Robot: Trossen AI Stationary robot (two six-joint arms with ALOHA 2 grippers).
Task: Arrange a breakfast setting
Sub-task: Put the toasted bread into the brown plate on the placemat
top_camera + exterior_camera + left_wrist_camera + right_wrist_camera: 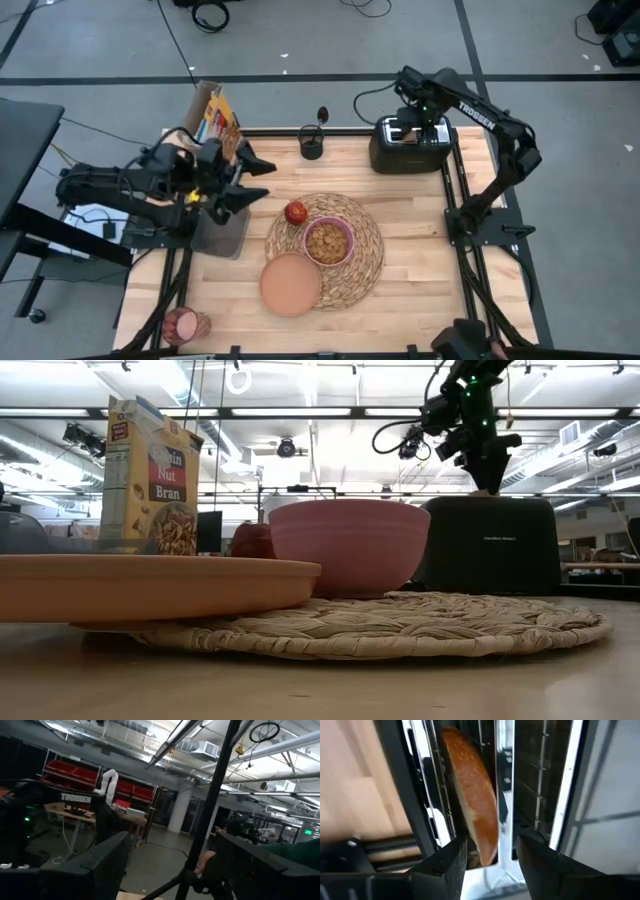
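Toast slice [472, 790] stands on edge in a slot of the black toaster [408, 147] at the far right of the surface [420, 260], with the right pincer [487, 855] straddling its end, one finger either side; whether they touch the bread I cannot tell. From the left: one translucent pink cup [183, 325] near the front edge; the left pincer [250, 180] open, empty, raised beside one cereal box [215, 120]; one salmon-brown plate [291, 284] overlapping the woven straw placemat [365, 260]; one red apple [295, 212] and one pink bowl [328, 241] on that mat.
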